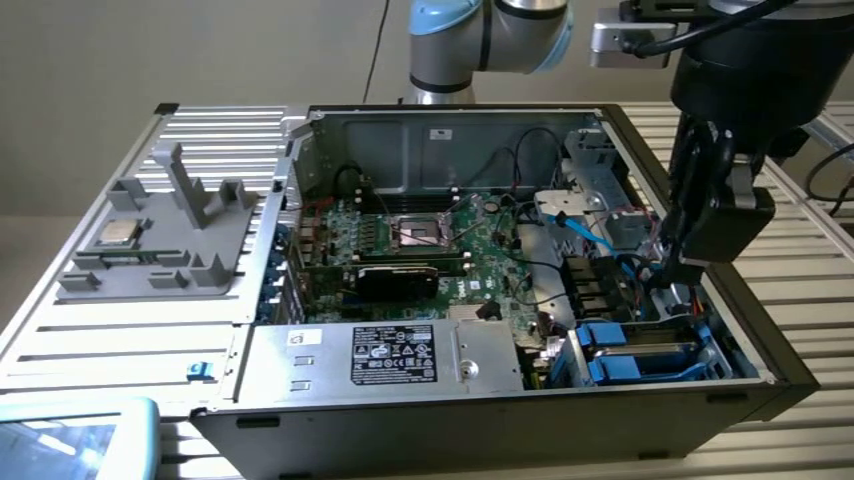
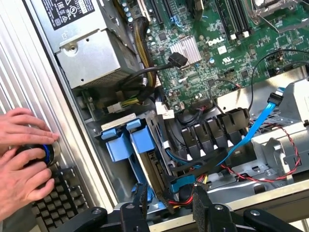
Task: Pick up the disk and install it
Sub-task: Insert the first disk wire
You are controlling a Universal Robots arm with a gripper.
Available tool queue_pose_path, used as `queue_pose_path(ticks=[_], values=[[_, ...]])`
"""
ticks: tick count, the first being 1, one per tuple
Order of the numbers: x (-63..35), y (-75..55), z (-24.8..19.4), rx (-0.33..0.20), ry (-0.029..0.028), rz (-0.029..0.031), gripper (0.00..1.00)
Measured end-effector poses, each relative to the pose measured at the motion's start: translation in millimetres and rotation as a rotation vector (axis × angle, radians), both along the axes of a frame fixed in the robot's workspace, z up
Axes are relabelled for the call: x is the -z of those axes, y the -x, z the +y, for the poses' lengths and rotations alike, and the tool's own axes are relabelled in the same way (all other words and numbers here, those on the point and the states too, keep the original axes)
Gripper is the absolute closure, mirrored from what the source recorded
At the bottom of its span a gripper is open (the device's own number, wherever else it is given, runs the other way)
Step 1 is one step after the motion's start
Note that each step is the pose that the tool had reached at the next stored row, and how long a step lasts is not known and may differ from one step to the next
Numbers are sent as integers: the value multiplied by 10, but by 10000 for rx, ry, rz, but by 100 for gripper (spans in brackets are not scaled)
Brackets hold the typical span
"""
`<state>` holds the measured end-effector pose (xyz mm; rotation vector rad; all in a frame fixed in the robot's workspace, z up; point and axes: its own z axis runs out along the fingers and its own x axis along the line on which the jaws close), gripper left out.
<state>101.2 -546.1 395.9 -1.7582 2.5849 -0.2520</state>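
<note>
The disk [image 1: 650,347], silver-grey in a bright blue carrier, sits in the drive bay at the corner of the open computer case on the exterior view's right. In the wrist view its two blue tabs [image 2: 126,144] stick out of the bay, and the disk is seen edge-on behind them. My gripper [image 1: 681,268] hangs above the case's right side, a little above and behind the disk. Its dark fingers [image 2: 139,205] stand apart with nothing gripped between them; only cables lie below the gap. The gripper is open.
A silver power supply [image 1: 387,355] with a black label lies beside the bay. The motherboard [image 1: 427,240] fills the case floor, and blue and black cables [image 2: 251,133] cross near the bay. A grey tray [image 1: 147,245] holds a small chip. A person's hands [image 2: 21,162] grip a round black object outside the case.
</note>
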Motion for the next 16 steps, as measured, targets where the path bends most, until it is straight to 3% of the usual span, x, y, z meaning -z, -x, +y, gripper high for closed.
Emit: queue_pose_path(ticks=[8, 12, 16], values=[[0, 7, -70, -250, -9, 7, 50], [0, 7, -87, -428, -78, 21, 50], [0, 8, -88, -718, -231, 55, 50]])
